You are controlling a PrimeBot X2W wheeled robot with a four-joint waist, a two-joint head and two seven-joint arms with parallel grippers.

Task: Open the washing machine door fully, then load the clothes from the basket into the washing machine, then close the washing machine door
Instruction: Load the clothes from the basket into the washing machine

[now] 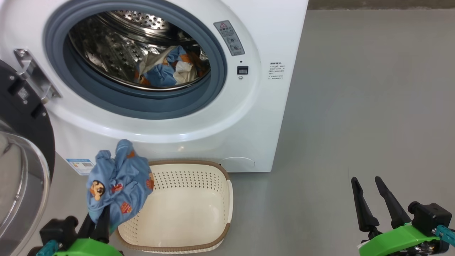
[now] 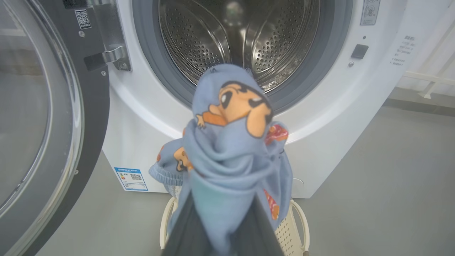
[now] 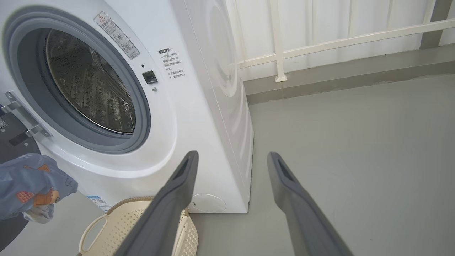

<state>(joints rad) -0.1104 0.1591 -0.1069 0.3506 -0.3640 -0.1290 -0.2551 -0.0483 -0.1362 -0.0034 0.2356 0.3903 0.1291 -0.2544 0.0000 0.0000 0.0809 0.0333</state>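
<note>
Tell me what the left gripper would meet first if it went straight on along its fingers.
Likely the washing machine, its white front just under the grey seal, not the open drum. The left gripper, shut on the blue garment, aims there; depth is unclear.

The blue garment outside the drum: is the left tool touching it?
Touching. In the left wrist view the left tool is shut on the blue garment, with the cloth pinched between its two fingers.

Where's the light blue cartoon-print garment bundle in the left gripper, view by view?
Head view: light blue cartoon-print garment bundle lower left, overlapping the cream perforated plastic basket's left rim.
Left wrist view: centre, before the drum.
Right wrist view: left edge.
Shared landmark: blue label sticker.
</note>
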